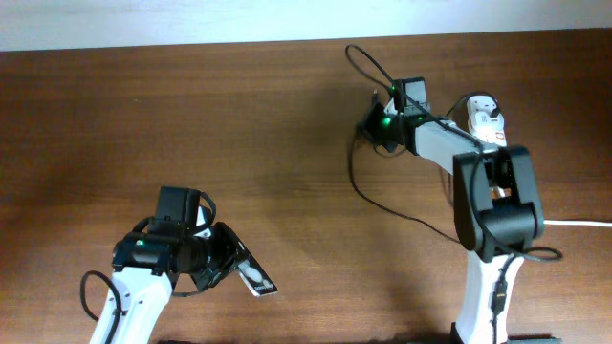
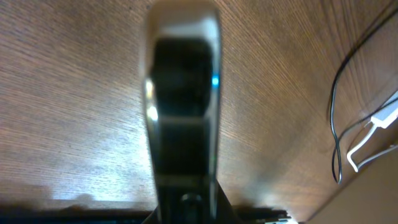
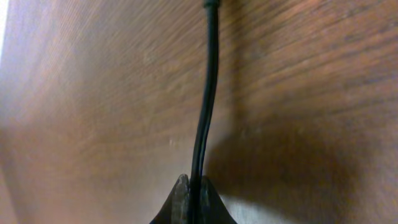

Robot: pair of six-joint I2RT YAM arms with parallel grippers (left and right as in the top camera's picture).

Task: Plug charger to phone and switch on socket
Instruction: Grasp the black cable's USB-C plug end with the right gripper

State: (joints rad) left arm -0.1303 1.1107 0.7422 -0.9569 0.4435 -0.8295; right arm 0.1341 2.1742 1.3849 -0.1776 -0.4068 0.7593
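My left gripper (image 1: 228,262) clamps the phone (image 1: 256,279); my right gripper (image 3: 194,198) pinches the charger (image 3: 208,93); plugging and the socket (image 1: 486,118) switch, 2 steps, are left.

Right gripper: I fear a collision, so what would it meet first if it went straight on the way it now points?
Probably the bare table: beyond the charger the right gripper holds, nothing else shows ahead, though depth is unclear.

Dark brown wood-grain table (image 1: 287,143); a pale white strip (image 1: 191,19) runs along its far edge
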